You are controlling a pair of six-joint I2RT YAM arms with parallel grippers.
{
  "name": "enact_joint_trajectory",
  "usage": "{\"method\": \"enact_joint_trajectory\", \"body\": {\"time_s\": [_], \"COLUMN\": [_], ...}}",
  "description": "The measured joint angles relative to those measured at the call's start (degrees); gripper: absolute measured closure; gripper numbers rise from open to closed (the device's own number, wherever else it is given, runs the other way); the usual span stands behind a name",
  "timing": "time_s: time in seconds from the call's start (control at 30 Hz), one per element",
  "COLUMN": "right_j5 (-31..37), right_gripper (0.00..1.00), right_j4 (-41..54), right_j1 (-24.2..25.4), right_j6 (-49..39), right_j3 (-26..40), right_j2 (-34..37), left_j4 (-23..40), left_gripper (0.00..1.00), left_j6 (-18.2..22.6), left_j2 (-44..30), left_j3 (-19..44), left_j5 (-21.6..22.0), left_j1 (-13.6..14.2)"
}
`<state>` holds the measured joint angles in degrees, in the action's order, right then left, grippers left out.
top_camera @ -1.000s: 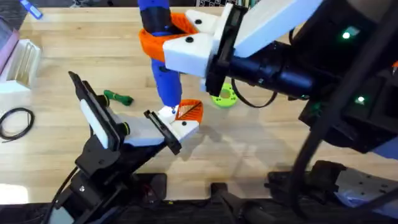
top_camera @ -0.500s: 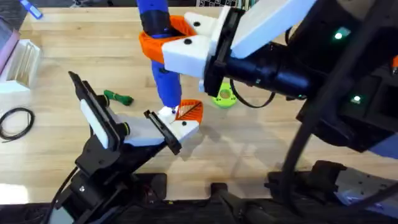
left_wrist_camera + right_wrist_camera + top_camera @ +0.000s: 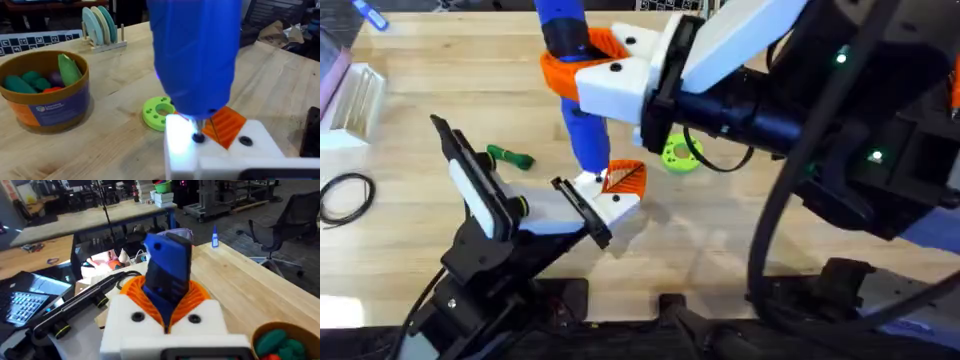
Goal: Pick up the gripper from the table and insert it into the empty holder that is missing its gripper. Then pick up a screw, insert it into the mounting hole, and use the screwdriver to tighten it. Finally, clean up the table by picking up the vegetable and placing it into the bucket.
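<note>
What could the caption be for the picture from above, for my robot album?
The right tool holds the blue screwdriver upright, tip down on the white holder beside the orange gripper.

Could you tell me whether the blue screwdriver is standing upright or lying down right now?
Upright: the screwdriver stands tip-down on the white holder beside the orange gripper, clamped in the right gripper.

Blue screwdriver [image 3: 578, 110], orange ribbed gripper [image 3: 625, 178] on white holder [image 3: 612, 203], green vegetable [image 3: 509, 157].
</note>
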<state>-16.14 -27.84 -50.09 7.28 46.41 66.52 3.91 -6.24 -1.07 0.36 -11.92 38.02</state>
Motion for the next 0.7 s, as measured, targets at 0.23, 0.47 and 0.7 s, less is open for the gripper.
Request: {"method": "enact_joint_trajectory", "body": {"time_s": [0.23, 0.47, 0.7], "right_j5": [0.0, -0.1, -0.2], "right_gripper": [0.978, 0.978, 0.978], "right_j4": [0.1, -2.4, -10.7], "right_j1": [0.0, 0.0, 2.6], "right_j6": [0.0, 0.0, 0.0], "right_j3": [0.0, -0.1, -0.2], "right_j2": [0.0, 0.0, -2.4], "left_j4": [0.0, 0.0, 0.0], "left_gripper": [0.993, 0.993, 0.993], "left_j6": [0.0, 0.0, 0.0], "left_j2": [0.0, 0.0, 0.0], "left_j3": [0.0, 0.0, 0.0], "left_j5": [0.1, 0.1, 0.1], "left_j1": [0.0, 0.0, 0.0]}}
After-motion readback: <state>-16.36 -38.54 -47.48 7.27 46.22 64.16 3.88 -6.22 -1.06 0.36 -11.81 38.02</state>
